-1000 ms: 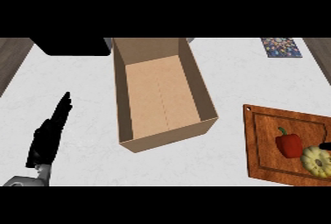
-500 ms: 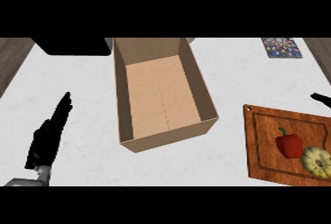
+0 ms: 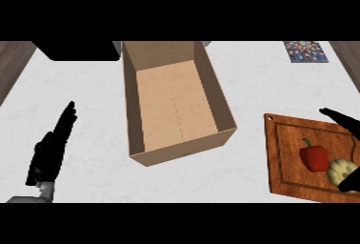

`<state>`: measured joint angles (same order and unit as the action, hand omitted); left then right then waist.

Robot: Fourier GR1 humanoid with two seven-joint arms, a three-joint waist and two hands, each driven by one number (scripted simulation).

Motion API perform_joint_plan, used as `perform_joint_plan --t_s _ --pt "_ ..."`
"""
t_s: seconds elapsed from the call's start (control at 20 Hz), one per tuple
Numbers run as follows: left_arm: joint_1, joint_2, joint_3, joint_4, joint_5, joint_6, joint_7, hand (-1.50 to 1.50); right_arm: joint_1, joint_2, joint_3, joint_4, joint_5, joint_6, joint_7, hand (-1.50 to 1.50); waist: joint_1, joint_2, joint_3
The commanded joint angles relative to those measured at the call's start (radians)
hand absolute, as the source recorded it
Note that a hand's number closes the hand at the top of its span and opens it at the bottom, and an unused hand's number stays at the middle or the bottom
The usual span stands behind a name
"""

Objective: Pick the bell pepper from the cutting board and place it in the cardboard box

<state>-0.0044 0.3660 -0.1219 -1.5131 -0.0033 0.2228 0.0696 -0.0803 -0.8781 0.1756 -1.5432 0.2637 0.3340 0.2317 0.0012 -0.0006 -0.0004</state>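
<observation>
A red bell pepper [image 3: 314,157] with a green stem lies on the wooden cutting board [image 3: 285,162] at the lower right, next to a pale yellow squash [image 3: 342,169]. The open cardboard box [image 3: 218,97] stands in the middle of the counter, with nothing inside. My right hand [image 3: 340,118] comes in from the right edge over the board; one finger reaches out above the pepper, and another dark part shows below the squash. It is spread apart and holds nothing. My left hand [image 3: 51,148] rests at the lower left with straight fingers pointing up.
A black object [image 3: 76,50] sits at the back left, beside the box's far end. A small colourful patterned item [image 3: 306,51] lies at the back right. A dark wooden strip [image 3: 13,59] runs beside the white counter at the back left.
My right hand has come further in from the right edge, down and left over the cutting board toward the pepper. The left hand, box and pepper have not moved.
</observation>
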Motion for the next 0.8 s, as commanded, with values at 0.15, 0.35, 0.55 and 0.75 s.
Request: perform_joint_plan --t_s 0.15,0.35,0.55,0.75 --pt "0.004 -0.040 0.014 -0.033 -0.051 -0.020 0.044 0.00 0.067 0.046 -0.070 -0.011 0.094 0.058 0.009 -1.50 -0.003 0.000 0.000" --pt "0.014 -0.049 0.032 -0.088 -0.072 -0.037 0.070 0.00 0.001 0.128 -0.070 0.084 0.188 0.066 -0.023 -1.50 0.003 0.000 0.001" --pt "0.005 -0.067 0.072 -0.019 -0.092 -0.067 0.026 0.00 0.025 0.202 -0.086 0.032 0.245 0.080 -0.003 -1.50 -0.001 0.000 0.000" --pt "0.011 -0.083 0.085 -0.050 -0.094 -0.098 0.054 0.00 0.044 0.237 -0.111 0.012 0.295 0.102 0.010 -1.50 -0.001 0.000 0.000"
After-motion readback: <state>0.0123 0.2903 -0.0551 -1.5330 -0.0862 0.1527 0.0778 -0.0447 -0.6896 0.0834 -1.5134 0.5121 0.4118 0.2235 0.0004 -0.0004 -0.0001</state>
